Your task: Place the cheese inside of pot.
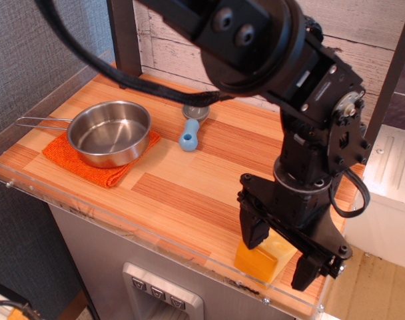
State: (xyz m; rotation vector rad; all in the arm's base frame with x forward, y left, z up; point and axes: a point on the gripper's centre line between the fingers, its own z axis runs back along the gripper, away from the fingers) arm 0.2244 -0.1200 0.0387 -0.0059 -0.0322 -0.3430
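The cheese (260, 261), a yellow-orange wedge, lies at the table's front right edge. My gripper (280, 251) is lowered over it, open, with one black finger (254, 232) over its left part and the other (307, 270) off its right. Part of the cheese is hidden behind the gripper. The pot (109, 133), a shiny steel saucepan with a thin wire handle pointing left, stands empty on an orange cloth (76, 159) at the left of the table.
A blue-handled grey scoop (191, 129) lies behind the table's middle. A clear plastic rim (122, 223) runs along the front edge. A dark post (124, 40) stands at the back left, and a white unit (389, 180) is off the right side.
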